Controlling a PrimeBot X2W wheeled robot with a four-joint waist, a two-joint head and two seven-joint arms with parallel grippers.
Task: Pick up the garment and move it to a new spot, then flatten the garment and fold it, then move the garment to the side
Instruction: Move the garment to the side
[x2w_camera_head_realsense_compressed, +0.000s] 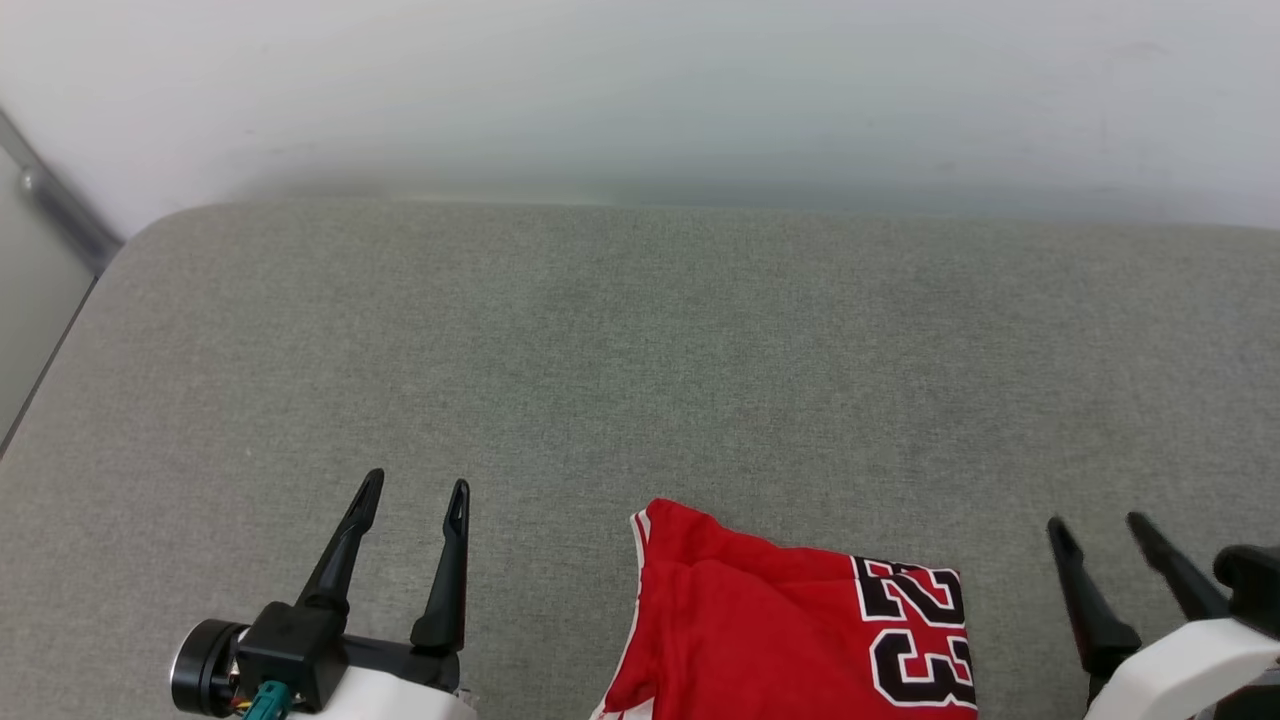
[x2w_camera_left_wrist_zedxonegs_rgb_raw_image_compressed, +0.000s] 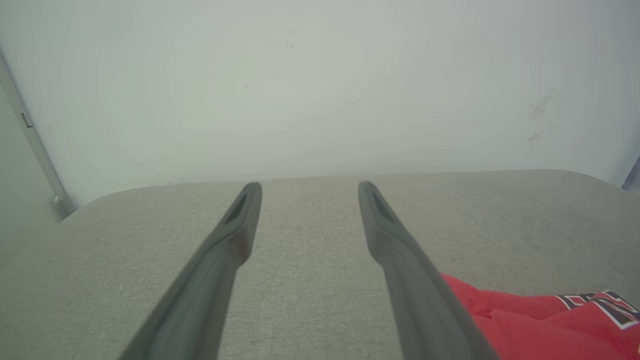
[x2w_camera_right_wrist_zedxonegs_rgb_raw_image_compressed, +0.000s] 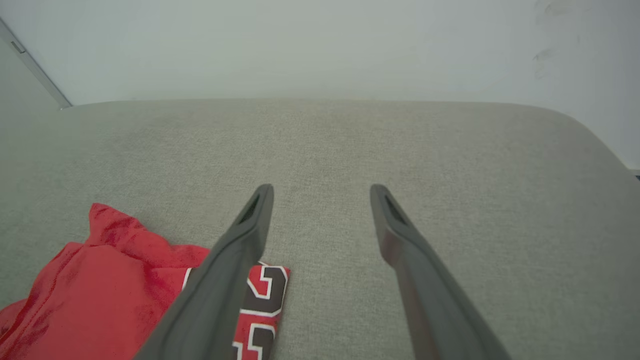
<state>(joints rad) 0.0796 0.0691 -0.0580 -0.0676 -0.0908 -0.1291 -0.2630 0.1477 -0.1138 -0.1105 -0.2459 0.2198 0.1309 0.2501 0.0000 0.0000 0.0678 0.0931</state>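
Note:
The garment (x2w_camera_head_realsense_compressed: 780, 620) is a red jersey with a black, white-outlined 23, lying folded on the grey cushion at the near edge, between my two arms. My left gripper (x2w_camera_head_realsense_compressed: 415, 490) hovers open to its left, nothing between the fingers. My right gripper (x2w_camera_head_realsense_compressed: 1100, 530) stands open to its right, also empty. In the left wrist view the garment (x2w_camera_left_wrist_zedxonegs_rgb_raw_image_compressed: 540, 320) lies at the lower right beside the open left gripper (x2w_camera_left_wrist_zedxonegs_rgb_raw_image_compressed: 309, 187). From the right wrist the garment (x2w_camera_right_wrist_zedxonegs_rgb_raw_image_compressed: 110, 295) shows at the lower left, partly behind one finger of the right gripper (x2w_camera_right_wrist_zedxonegs_rgb_raw_image_compressed: 322, 190).
The grey fabric surface (x2w_camera_head_realsense_compressed: 640, 360) stretches far ahead and to both sides, with rounded corners. A pale wall (x2w_camera_head_realsense_compressed: 640, 90) rises behind it. A grey metal strip (x2w_camera_head_realsense_compressed: 55, 200) runs down the wall at the far left.

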